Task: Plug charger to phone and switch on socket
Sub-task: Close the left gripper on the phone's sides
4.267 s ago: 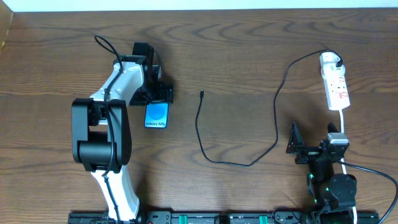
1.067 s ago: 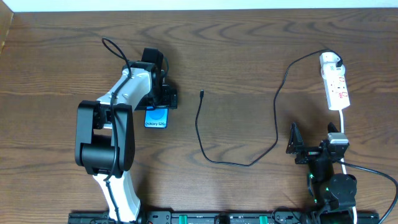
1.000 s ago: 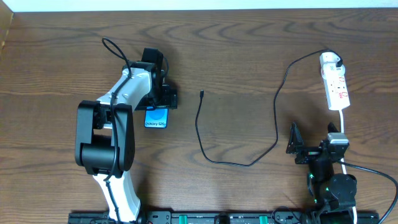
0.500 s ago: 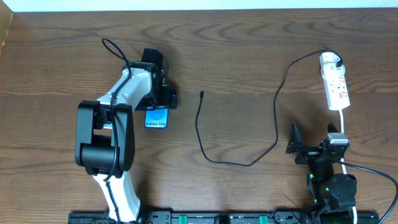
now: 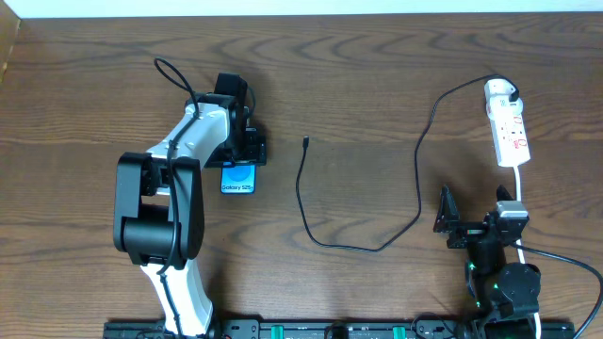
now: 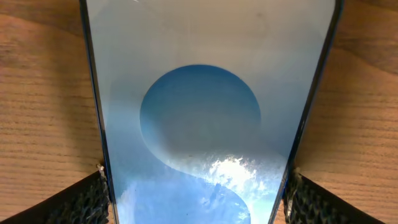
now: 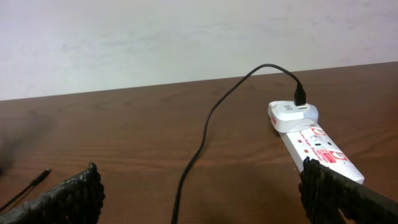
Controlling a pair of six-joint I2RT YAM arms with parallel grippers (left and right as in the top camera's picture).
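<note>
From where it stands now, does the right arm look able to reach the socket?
Probably yes: the socket lies just ahead of the open, empty right gripper, and only the thin charger cable runs beside that path, not across it.

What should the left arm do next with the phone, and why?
Probably close the left gripper firmly on the phone. Its pads sit right at the phone's two long edges, though a firm grip isn't clear. The charger lies apart from the phone, its tip unplugged, so the phone likely needs steadying before anything gets plugged in.
</note>
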